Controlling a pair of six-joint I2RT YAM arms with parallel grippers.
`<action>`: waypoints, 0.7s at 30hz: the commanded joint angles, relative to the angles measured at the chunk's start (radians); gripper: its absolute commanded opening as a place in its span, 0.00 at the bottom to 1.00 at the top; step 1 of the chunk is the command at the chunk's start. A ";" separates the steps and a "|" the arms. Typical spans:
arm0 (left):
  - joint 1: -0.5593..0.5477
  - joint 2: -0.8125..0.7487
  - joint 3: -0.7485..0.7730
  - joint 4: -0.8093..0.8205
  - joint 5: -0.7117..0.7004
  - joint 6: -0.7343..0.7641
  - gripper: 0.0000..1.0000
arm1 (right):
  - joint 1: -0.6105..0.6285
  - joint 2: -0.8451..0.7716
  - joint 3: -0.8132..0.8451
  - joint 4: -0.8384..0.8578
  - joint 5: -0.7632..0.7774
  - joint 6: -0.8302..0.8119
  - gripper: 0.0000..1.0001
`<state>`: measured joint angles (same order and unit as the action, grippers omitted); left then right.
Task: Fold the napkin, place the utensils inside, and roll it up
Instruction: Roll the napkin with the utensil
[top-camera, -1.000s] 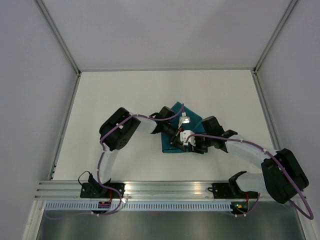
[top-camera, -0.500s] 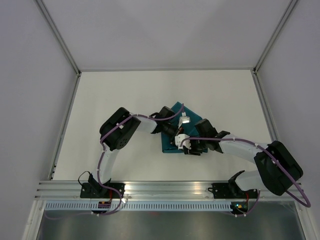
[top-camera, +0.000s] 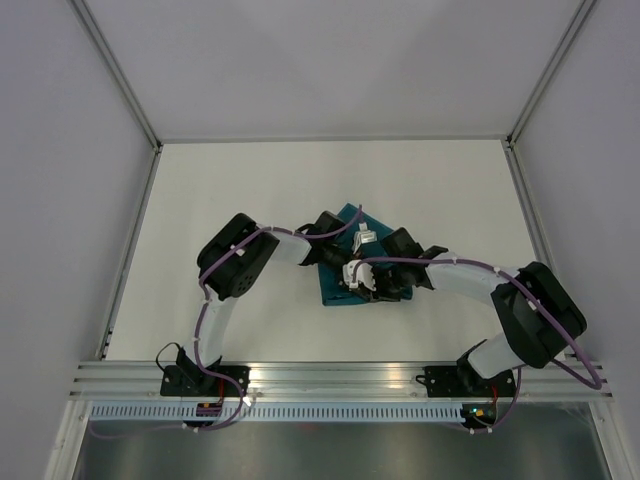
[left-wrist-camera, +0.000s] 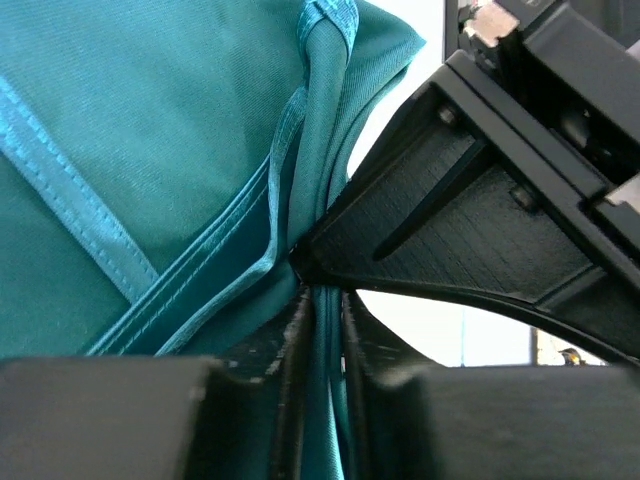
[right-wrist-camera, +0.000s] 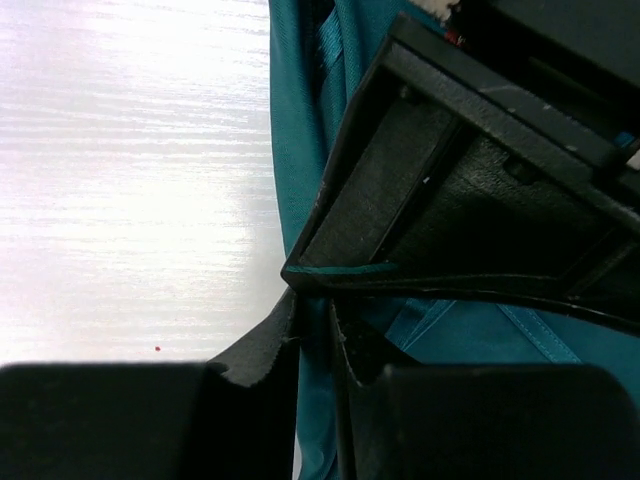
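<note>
One napkin (top-camera: 333, 292) is laid near the middle of the white table (top-camera: 230, 190). A raised fold of it is pinched by the left gripper (left-wrist-camera: 318, 340) (fingers almost together, cloth between them), and is pinched too by the right gripper (right-wrist-camera: 315, 345).

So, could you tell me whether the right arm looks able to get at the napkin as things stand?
Probably yes: a fold of the napkin sits between the fingertips of the right gripper, though the left gripper crowds close beside it. Whether the fold is clamped, I cannot tell.
</note>
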<state>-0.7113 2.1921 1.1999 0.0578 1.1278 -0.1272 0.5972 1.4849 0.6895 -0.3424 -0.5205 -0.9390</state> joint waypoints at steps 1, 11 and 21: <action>0.012 -0.021 -0.040 0.039 -0.115 -0.047 0.27 | -0.008 0.083 0.031 -0.121 -0.030 -0.030 0.18; 0.050 -0.161 -0.146 0.207 -0.286 -0.133 0.33 | -0.095 0.313 0.238 -0.412 -0.180 -0.132 0.15; 0.078 -0.397 -0.393 0.488 -0.646 -0.169 0.33 | -0.178 0.529 0.421 -0.658 -0.273 -0.236 0.15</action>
<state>-0.6315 1.8874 0.8631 0.4000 0.6453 -0.2756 0.4297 1.9099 1.1057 -0.8738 -0.8364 -1.0821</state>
